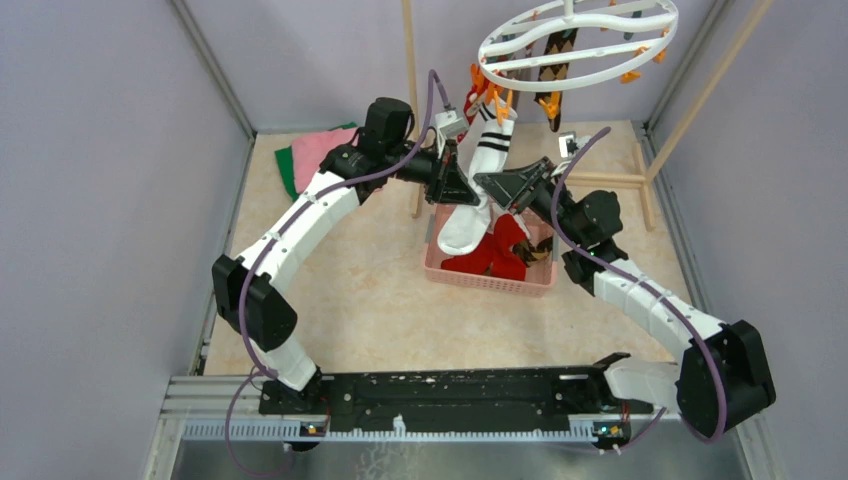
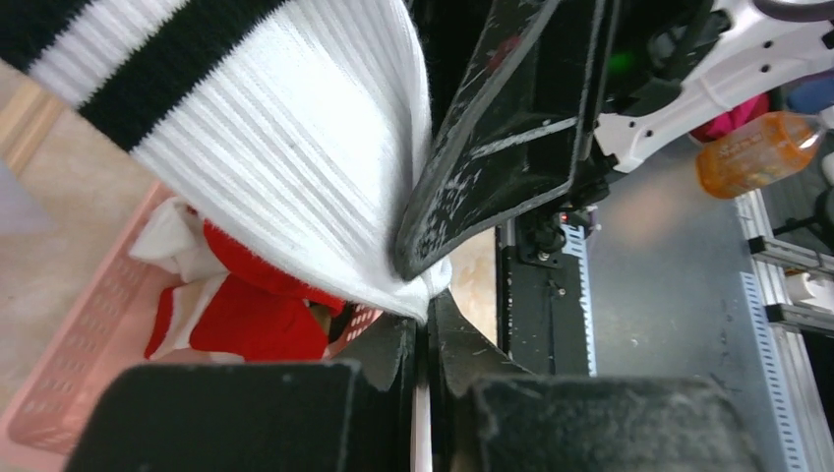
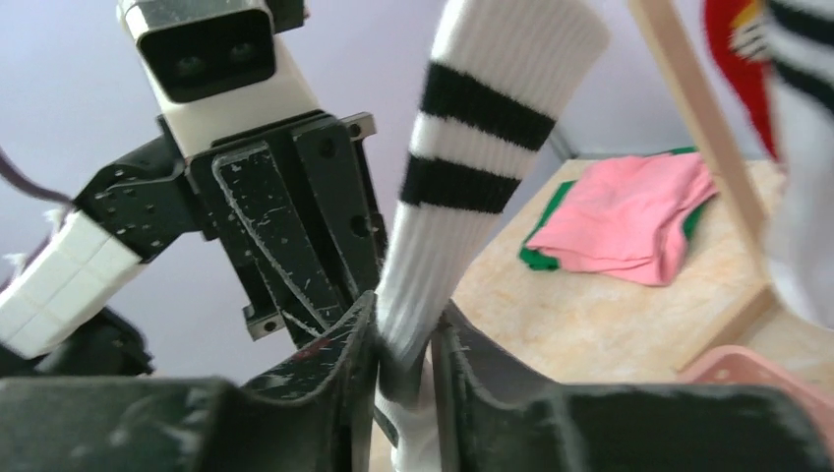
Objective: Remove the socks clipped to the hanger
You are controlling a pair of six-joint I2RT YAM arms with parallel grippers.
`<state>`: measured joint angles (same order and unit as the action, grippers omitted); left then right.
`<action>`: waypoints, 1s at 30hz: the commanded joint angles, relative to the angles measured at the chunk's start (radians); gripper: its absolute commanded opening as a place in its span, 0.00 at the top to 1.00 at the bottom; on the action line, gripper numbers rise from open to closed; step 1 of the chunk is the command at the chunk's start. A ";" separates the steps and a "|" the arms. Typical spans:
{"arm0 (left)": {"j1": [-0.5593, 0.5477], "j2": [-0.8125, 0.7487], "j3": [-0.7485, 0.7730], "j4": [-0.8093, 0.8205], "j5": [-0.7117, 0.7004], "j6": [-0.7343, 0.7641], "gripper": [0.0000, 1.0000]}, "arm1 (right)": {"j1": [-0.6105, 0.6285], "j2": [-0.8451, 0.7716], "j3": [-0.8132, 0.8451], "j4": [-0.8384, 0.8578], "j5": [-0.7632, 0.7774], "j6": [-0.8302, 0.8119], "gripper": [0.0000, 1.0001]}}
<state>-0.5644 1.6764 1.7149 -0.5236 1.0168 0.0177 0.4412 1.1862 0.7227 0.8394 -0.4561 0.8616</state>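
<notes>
overhead view from high behind; two close, opposed wrist views; shared striped sock (image 1: 490, 152) (image 2: 295, 157) (image 3: 472, 147)

- Top external view: the light is bright, even and diffuse, and comes from above. Shadows on the worktop (image 1: 380, 290) are faint and soft-edged. Focus is sharp across the frame.
- Left wrist view: the white striped sock (image 2: 295, 147) is brightly lit, with its ribbing still legible. The left gripper (image 2: 425, 334) at the lower edge is dark and blurred. The right-hand background is soft.
- Right wrist view: the right gripper (image 3: 403, 359) in the foreground is out of focus. The pink cloth (image 3: 629, 211) and the upper right corner are blurred.
</notes>
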 commanded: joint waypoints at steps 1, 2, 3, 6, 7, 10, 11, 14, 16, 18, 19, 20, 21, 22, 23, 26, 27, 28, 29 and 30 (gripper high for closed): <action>-0.011 -0.014 0.022 0.041 -0.067 0.039 0.97 | -0.005 -0.075 0.093 -0.174 0.192 -0.144 0.66; -0.017 -0.015 0.023 0.041 -0.085 0.044 0.98 | 0.000 -0.081 0.115 -0.216 0.241 -0.186 0.61; -0.026 -0.014 0.024 0.041 -0.104 0.046 0.99 | 0.007 -0.082 0.140 -0.248 0.284 -0.229 0.57; -0.057 -0.003 0.043 0.023 -0.172 0.063 1.00 | 0.036 -0.060 0.232 -0.333 0.388 -0.336 0.45; -0.066 0.003 0.055 0.013 -0.187 0.065 1.00 | 0.042 -0.048 0.259 -0.348 0.417 -0.366 0.43; -0.077 0.010 0.076 0.010 -0.202 0.057 1.00 | 0.046 -0.012 0.314 -0.368 0.478 -0.412 0.38; -0.081 0.009 0.080 0.010 -0.207 0.052 1.00 | 0.045 0.006 0.326 -0.361 0.486 -0.420 0.37; -0.087 0.006 0.086 0.010 -0.220 0.047 1.00 | 0.045 0.045 0.366 -0.349 0.486 -0.442 0.37; -0.092 0.003 0.087 0.006 -0.227 0.049 1.00 | 0.044 0.077 0.388 -0.340 0.496 -0.450 0.37; -0.096 0.002 0.087 0.004 -0.235 0.050 1.00 | 0.045 0.099 0.402 -0.319 0.511 -0.457 0.37; -0.098 0.003 0.088 0.004 -0.237 0.050 1.00 | 0.045 0.108 0.410 -0.309 0.519 -0.463 0.37; -0.100 0.002 0.088 0.004 -0.239 0.049 1.00 | 0.045 0.116 0.416 -0.303 0.526 -0.469 0.37; -0.101 0.002 0.090 0.004 -0.240 0.047 1.00 | 0.045 0.124 0.427 -0.296 0.532 -0.476 0.38; -0.103 0.003 0.091 0.005 -0.242 0.047 1.00 | 0.045 0.132 0.434 -0.291 0.538 -0.480 0.38; -0.106 0.005 0.092 0.005 -0.244 0.047 1.00 | 0.045 0.137 0.438 -0.283 0.543 -0.485 0.38; -0.114 0.011 0.095 0.006 -0.255 0.042 1.00 | 0.045 0.147 0.442 -0.247 0.550 -0.487 0.39; -0.117 0.013 0.094 0.005 -0.262 0.042 1.00 | 0.046 0.151 0.444 -0.237 0.547 -0.486 0.40; -0.120 0.016 0.094 0.006 -0.267 0.043 1.00 | 0.046 0.157 0.448 -0.229 0.545 -0.485 0.40; -0.123 0.018 0.094 0.006 -0.274 0.044 1.00 | 0.047 0.160 0.450 -0.218 0.545 -0.481 0.40; -0.125 0.022 0.095 0.007 -0.280 0.044 1.00 | 0.046 0.162 0.451 -0.208 0.544 -0.480 0.41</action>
<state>-0.6739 1.6932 1.7691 -0.5343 0.7563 0.0528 0.4744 1.3384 1.1099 0.5369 0.0692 0.3996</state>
